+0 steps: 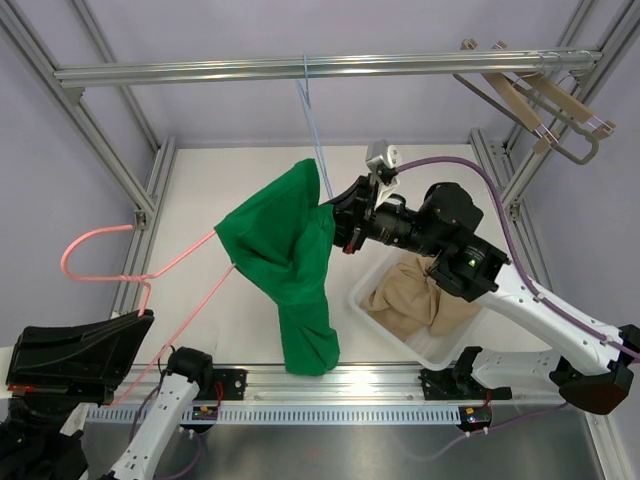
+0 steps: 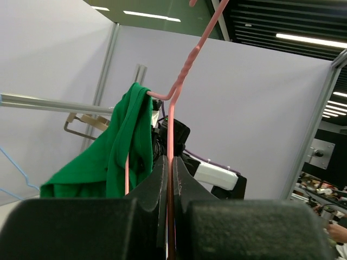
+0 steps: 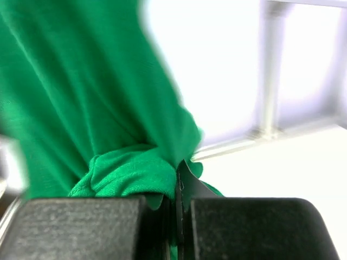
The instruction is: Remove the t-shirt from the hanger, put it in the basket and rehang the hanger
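Note:
A green t-shirt (image 1: 285, 260) hangs bunched on one end of a pink wire hanger (image 1: 185, 262), its lower part drooping toward the table's front edge. My left gripper (image 1: 147, 315) is shut on the hanger's wire (image 2: 171, 130) near its twisted neck; the left wrist view shows the wire pinched between the fingers (image 2: 171, 181), with the t-shirt (image 2: 124, 141) draped over the far shoulder. My right gripper (image 1: 336, 215) sits at the shirt's right side, shut on a fold of the green fabric (image 3: 130, 173), which bulges out beside the closed fingertips (image 3: 178, 184).
A white bin (image 1: 425, 352) holding tan cloth (image 1: 415, 298) stands at the right front under the right arm. Wooden hangers (image 1: 540, 100) hang at the top right. A thin blue hanger (image 1: 312, 110) dangles from the overhead aluminium rail (image 1: 200, 72). Frame posts line both sides.

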Tool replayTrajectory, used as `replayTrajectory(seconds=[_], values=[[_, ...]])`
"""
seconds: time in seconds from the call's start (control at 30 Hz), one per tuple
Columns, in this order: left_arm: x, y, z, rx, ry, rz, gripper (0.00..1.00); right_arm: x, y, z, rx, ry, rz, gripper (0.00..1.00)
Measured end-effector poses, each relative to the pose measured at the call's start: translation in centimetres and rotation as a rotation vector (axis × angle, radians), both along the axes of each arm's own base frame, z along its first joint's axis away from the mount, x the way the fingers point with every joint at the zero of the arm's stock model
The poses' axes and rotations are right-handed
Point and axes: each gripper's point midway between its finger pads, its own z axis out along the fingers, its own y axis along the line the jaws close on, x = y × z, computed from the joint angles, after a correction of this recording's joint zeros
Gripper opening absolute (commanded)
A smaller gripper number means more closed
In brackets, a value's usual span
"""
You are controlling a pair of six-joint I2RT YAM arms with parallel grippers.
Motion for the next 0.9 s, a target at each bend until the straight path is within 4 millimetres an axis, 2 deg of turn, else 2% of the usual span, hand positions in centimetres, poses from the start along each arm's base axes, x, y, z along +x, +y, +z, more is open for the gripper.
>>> replayTrajectory(seconds=[0.1, 0.17, 0.23, 0.3, 0.37, 0.43, 0.5, 0.57, 0.67, 0.73, 0.83, 0.9], values=[[-0.5, 0.5, 0.4, 0.013, -0.01, 0.037, 0.0, 3.0, -1.6, 0.2, -0.017, 0.064, -0.2, 0.0], [-0.7, 0.8, 0.4, 0.02, -0.017, 0.06, 0.0, 4.2, -3.0, 2.2, -0.01, 0.074, -0.302, 0.0], [-0.9, 1.2, 0.5, 0.021, -0.025, 0.08, 0.0, 4.8, -4.6, 5.4, 0.025, 0.06, -0.379, 0.0], [-0.8, 1.4, 0.6, 0.022, -0.028, 0.09, 0.0, 4.9, -6.8, 10.2, 0.094, 0.025, -0.453, 0.0], [-0.4, 1.5, 0.4, 0.027, -0.02, 0.106, 0.0, 4.4, -9.5, 15.3, 0.187, -0.015, -0.51, 0.0], [0.0, 1.7, 0.1, 0.032, -0.008, 0.125, 0.0, 3.4, -12.6, 19.4, 0.278, -0.048, -0.558, 0.0], [0.4, 1.9, -0.1, 0.035, 0.001, 0.148, 0.0, 2.1, -15.8, 22.4, 0.356, -0.07, -0.601, 0.0], [0.9, 2.1, -0.2, 0.036, 0.007, 0.173, 0.0, 1.1, -18.4, 24.1, 0.405, -0.082, -0.637, 0.0], [1.5, 2.2, -0.3, 0.039, 0.015, 0.197, 0.0, 0.2, -21.7, 25.4, 0.45, -0.092, -0.696, 0.0], [2.1, 2.2, -0.3, 0.045, 0.025, 0.208, 0.0, 0.3, -23.2, 25.4, 0.451, -0.096, -0.753, 0.0], [2.9, 2.1, -0.4, 0.053, 0.044, 0.22, 0.0, 2.0, -23.8, 23.1, 0.383, -0.084, -0.864, 0.0], [3.4, 2.1, -0.5, 0.056, 0.053, 0.226, 0.0, 3.9, -22.9, 19.9, 0.284, -0.065, -0.931, 0.0]])
